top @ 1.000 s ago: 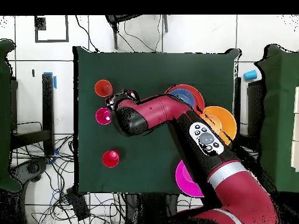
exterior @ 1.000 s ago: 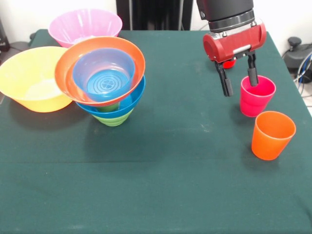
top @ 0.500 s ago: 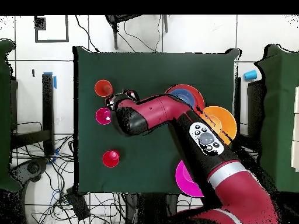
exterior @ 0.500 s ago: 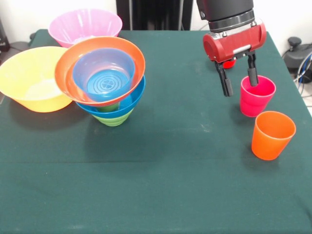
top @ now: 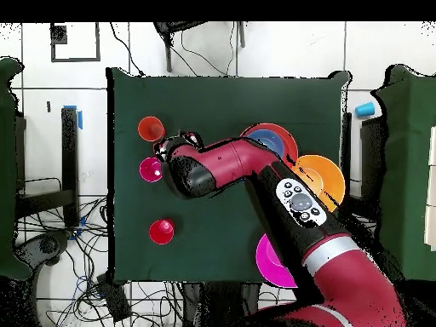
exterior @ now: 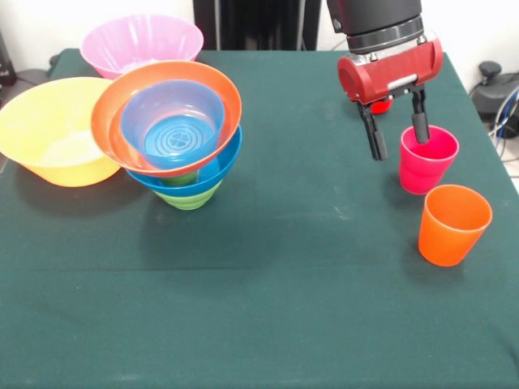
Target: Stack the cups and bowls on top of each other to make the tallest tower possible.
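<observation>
four bowls make up the tower [exterior: 180, 134] on the left half of the green surface [exterior: 268, 308]: a small green bowl [exterior: 188, 197] at the bottom, a wide blue bowl [exterior: 212, 174] on it, an orange-red bowl [exterior: 117, 109] tilted toward the near side above that, and a small translucent blue bowl [exterior: 172, 121] with a ringed bottom nested inside the orange-red one. just left of the tower sits the big yellow-orange bowl [exterior: 50, 134], its rim overlapped by the orange-red bowl in the front view. the big pink bowl [exterior: 142, 42] stands behind them at the far left.

on the right side, the claw [exterior: 397, 139] hangs released, fingers spread, over the near-left rim of the magenta-pink cup [exterior: 427, 160]; the right finger [exterior: 420, 121] reaches down at the cup's rim, while the left finger [exterior: 375, 134] hangs outside the cup to its left. the cup stands upright on the surface. the orange cup [exterior: 452, 224] stands upright just beside it, nearer and slightly right. in the overhead view a red cup [top: 162, 231] stands alone, well apart from the other two cups, closer to the robot's base.
</observation>
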